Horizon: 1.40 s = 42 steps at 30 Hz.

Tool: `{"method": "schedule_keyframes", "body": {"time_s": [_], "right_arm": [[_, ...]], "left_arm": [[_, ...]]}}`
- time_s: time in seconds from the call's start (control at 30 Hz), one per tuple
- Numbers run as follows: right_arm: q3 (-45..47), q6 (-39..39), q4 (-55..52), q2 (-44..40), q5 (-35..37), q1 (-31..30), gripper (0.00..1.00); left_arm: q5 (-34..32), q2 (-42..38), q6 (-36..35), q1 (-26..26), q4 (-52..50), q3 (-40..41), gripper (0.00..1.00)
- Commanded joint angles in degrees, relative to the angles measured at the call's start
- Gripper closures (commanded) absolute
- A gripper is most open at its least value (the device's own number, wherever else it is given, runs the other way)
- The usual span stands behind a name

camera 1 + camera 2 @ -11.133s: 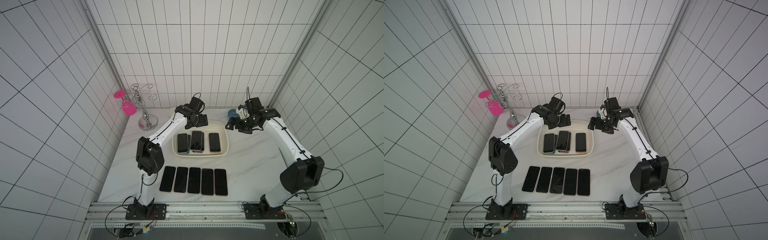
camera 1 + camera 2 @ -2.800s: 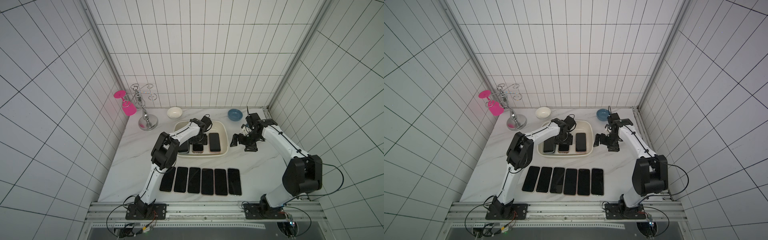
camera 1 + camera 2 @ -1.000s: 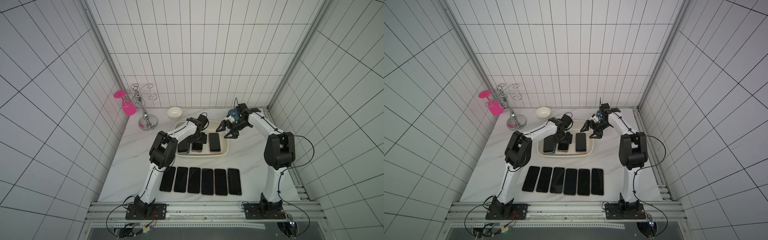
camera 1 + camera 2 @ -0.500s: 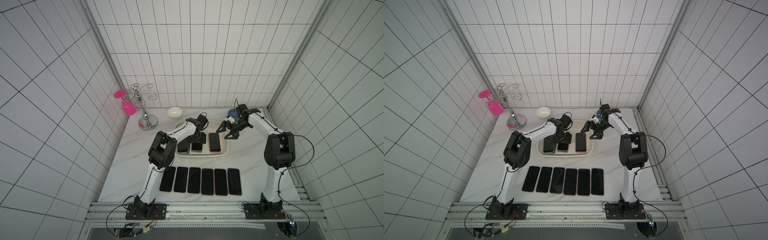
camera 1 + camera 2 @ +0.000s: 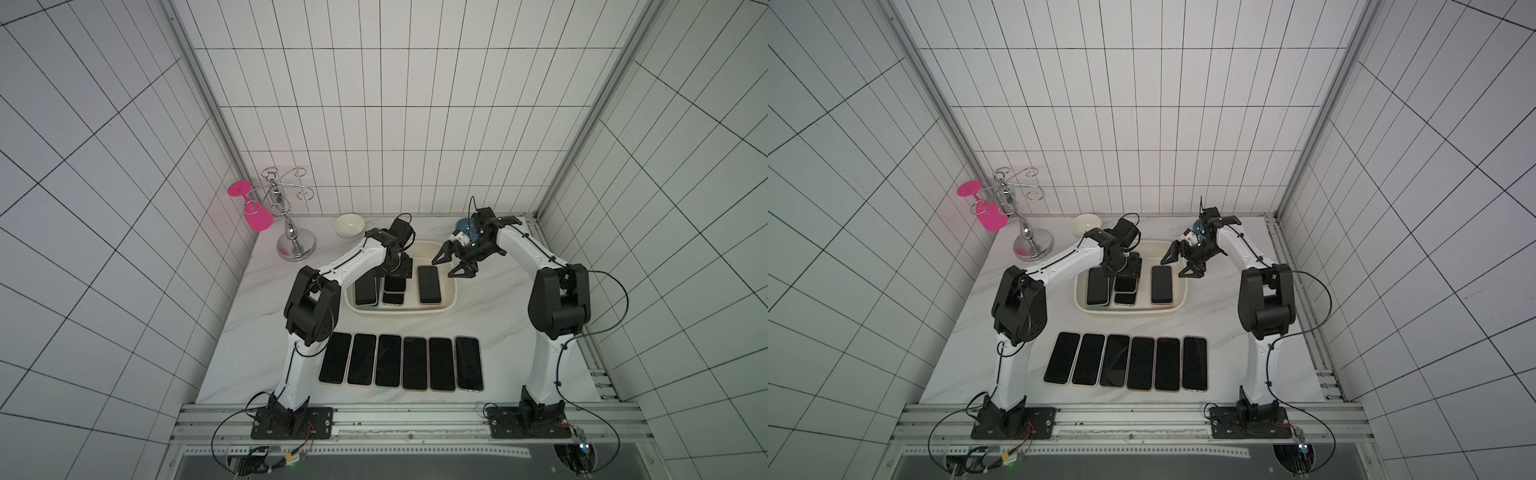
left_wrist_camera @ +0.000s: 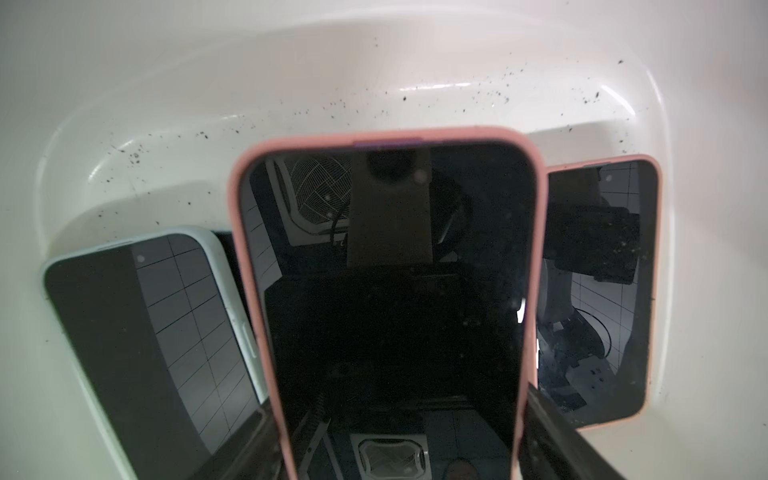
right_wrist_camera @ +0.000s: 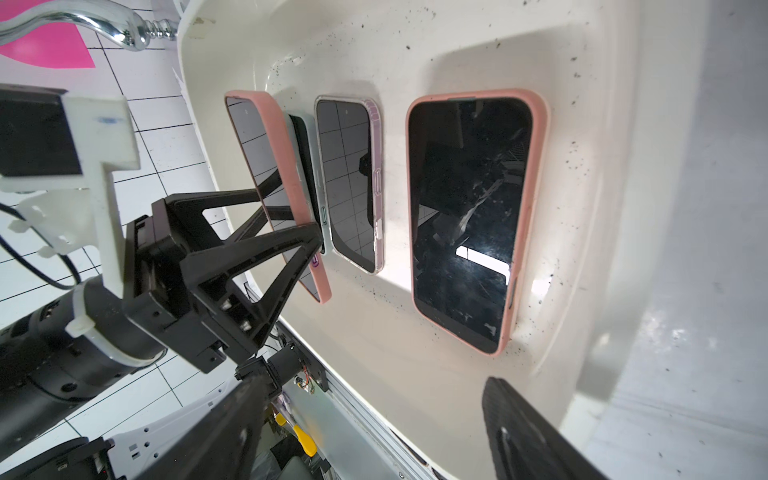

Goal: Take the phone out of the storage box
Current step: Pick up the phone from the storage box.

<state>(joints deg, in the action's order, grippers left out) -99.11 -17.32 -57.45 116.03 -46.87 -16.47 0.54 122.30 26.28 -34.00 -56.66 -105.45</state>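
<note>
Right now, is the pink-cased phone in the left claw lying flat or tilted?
Tilted: the pink-cased phone slants above the mint-cased phone, pinched by the left claw.

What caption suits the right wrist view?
Left end effector grips a pink phone tilted up in the storage box.

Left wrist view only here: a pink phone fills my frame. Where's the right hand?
Observer: The right hand hovers open and empty over the box's right rim.
Operator: How many phones are out?
Observer: Six phones lie in a row on the table outside the box.
Operator: Anything beneath mine?
Observer: A clear-cased phone lies flat, partly under your pink phone.
</note>
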Motion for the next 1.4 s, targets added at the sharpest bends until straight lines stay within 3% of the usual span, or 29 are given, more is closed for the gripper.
{"method": "schedule_keyframes", "body": {"time_s": [0.0, 0.27, 0.53, 1.0, 1.37], "right_arm": [[-3.25, 0.18, -1.17, 0.87, -1.36, 0.21, 0.15], [-6.88, 1.06, -1.07, 4.33, -5.46, -0.66, 0.19], [-13.23, 0.86, -1.76, 10.71, -7.72, -5.38, 0.23], [-9.20, -0.78, 3.21, 10.20, -10.60, -8.26, 0.26], [-6.39, 0.99, 2.70, 10.82, -17.30, -9.90, 0.59]], "left_arm": [[0.70, -0.60, -0.59, 0.42, -0.31, -1.83, 0.26], [5.81, -5.53, -1.18, -0.45, 0.01, 0.16, 0.28], [12.23, -9.40, -1.78, -0.71, 0.22, 3.09, 0.30], [13.82, -10.24, -1.50, -1.07, 0.84, 4.29, 0.32], [16.56, -10.32, -1.67, -0.61, 1.95, 3.84, 0.32]]}}
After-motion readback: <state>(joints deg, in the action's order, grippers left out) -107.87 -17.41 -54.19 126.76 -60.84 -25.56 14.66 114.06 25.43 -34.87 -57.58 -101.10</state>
